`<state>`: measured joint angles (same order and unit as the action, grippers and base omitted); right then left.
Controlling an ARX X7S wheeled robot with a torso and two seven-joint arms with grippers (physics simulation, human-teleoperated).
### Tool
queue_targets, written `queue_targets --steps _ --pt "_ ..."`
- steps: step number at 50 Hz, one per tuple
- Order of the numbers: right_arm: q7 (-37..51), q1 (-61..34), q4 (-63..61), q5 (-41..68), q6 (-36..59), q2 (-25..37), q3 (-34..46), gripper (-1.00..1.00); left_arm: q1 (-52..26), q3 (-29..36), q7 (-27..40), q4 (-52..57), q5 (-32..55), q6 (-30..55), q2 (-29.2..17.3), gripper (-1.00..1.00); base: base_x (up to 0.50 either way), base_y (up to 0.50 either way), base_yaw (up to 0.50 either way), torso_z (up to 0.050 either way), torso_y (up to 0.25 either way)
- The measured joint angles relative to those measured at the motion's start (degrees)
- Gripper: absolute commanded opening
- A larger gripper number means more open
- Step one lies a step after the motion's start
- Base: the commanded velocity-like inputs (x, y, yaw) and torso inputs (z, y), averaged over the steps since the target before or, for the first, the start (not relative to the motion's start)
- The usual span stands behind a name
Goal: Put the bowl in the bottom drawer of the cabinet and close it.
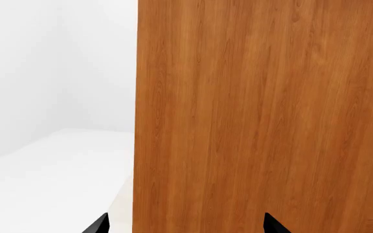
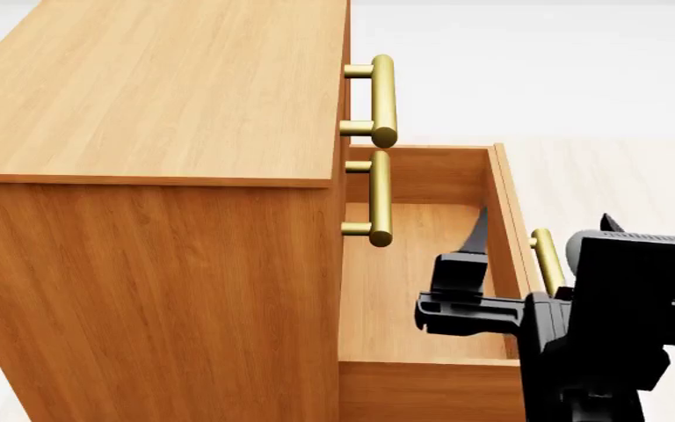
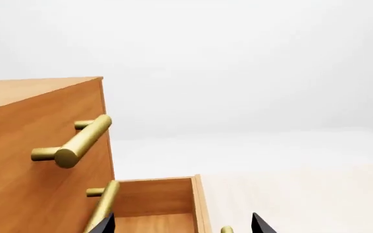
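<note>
Head view: bowl nowhere visible in any view; left hand outside this view. Left wrist view shows only cabinet (image 1: 258,111) side panel close ahead, two dark tips of left hand (image 1: 185,224) spread wide, nothing between them. Bottom drawer (image 2: 425,264) pulled out, interior bare where visible, near part hidden behind right hand (image 2: 478,264). Right hand released, fingers apart, holding nothing, hanging at drawer's near front corner, astride the line of front panel, beside its brass handle (image 2: 545,259). Pale surface (image 2: 619,176) open beyond drawer front

The bottom drawer (image 2: 431,264) juts open from the cabinet (image 2: 150,176) (beneath both upper handles (image 2: 381,101)).
</note>
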<state>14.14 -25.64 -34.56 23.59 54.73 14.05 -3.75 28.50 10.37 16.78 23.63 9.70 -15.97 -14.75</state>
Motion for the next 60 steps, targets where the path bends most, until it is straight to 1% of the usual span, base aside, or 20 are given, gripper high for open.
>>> queue_targets --steps 16,33,49,60 --pt "-1.4 -4.4 12.5 -1.6 -0.1 1.4 2.9 1.00 -0.4 0.3 0.3 -0.7 0.3 -0.4 -0.3 1.00 0.00 0.00 0.00 0.000 0.000" --pt "-2.5 -9.4 23.0 -1.5 2.2 1.9 4.0 1.00 -0.4 0.7 1.0 -0.4 0.2 -0.3 -0.7 1.00 0.00 0.00 0.00 0.000 0.000" --pt "-2.3 -12.6 29.6 -2.2 5.0 2.7 5.7 1.00 -0.5 1.1 1.4 -0.6 0.1 -0.5 -1.1 1.00 0.00 0.00 0.00 0.000 0.000" --pt "-3.0 -14.0 33.7 -2.7 5.3 3.4 7.2 1.00 -0.6 1.3 1.8 -0.7 0.2 -0.5 -1.3 1.00 0.00 0.00 0.00 0.000 0.000"
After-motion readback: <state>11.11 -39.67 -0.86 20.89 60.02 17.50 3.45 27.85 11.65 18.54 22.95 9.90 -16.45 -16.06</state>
